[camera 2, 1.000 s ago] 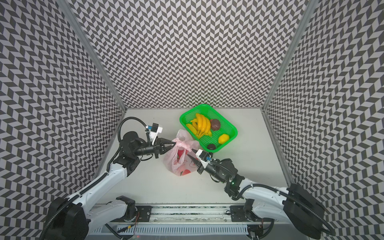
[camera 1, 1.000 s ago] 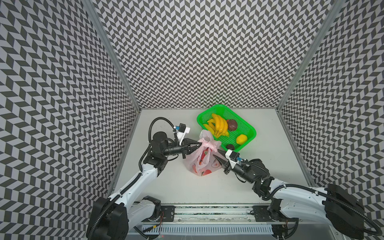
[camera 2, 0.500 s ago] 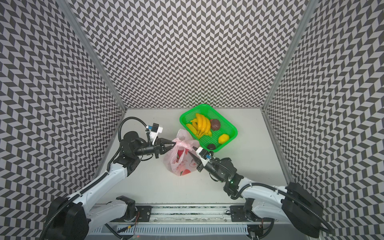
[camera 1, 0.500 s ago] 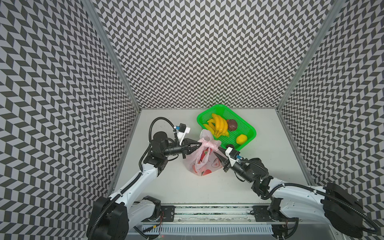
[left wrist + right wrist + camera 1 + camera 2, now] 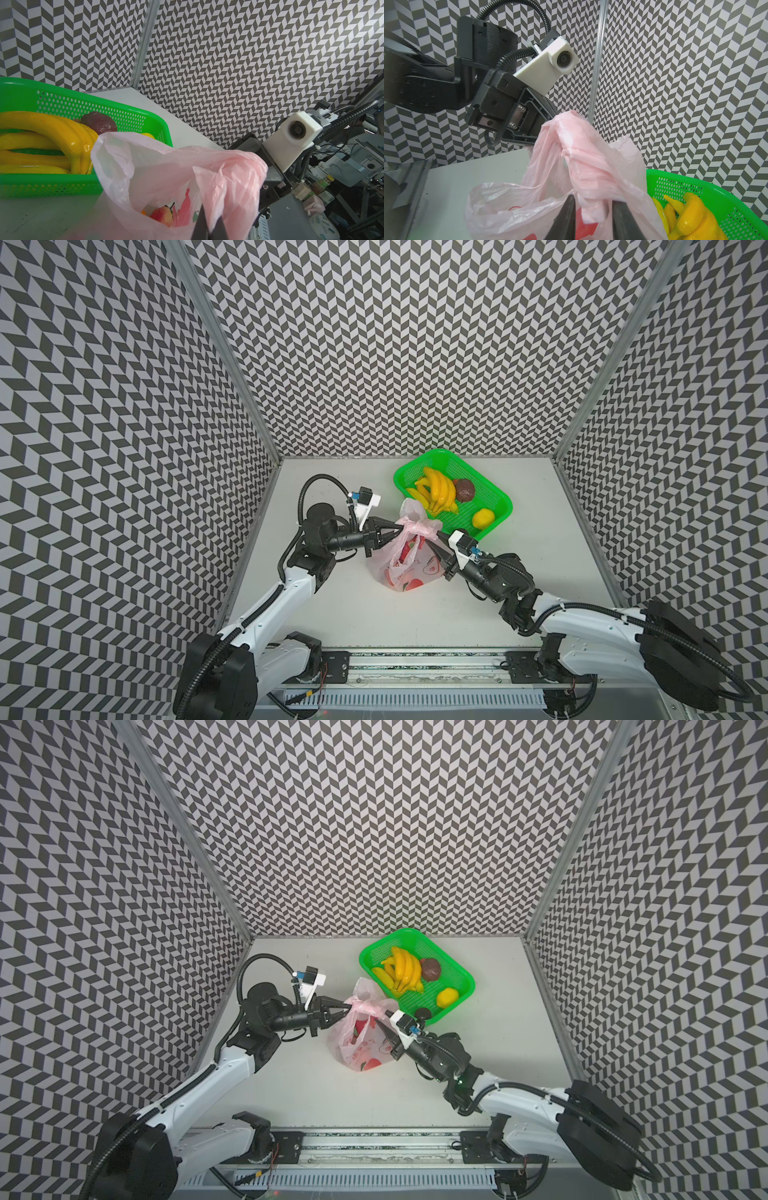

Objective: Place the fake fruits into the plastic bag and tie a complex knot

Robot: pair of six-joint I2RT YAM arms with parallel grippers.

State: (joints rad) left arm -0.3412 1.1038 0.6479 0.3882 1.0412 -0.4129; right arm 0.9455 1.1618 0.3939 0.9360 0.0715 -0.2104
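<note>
Right hand (image 5: 437,540) sat near front, jaws narrow around a bunched pink handle strip (image 5: 591,207). Plastic bag (image 5: 405,568) stood mid-surface (image 5: 415,614). Left hand (image 5: 398,526) clamped tight on its top. Behind: green basket (image 5: 498,506) holding bananas (image 5: 436,493), lemon (image 5: 483,518).

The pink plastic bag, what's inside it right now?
Through the mouth of the bag, the left wrist view shows a small red apple-like fruit and an orange sliver beside it. Anything deeper is hidden by the crinkled film and its red prints.

A robotics lab cell; chevron-patterned walls (image 5: 415,344) enclose a white tabletop (image 5: 415,614)
</note>
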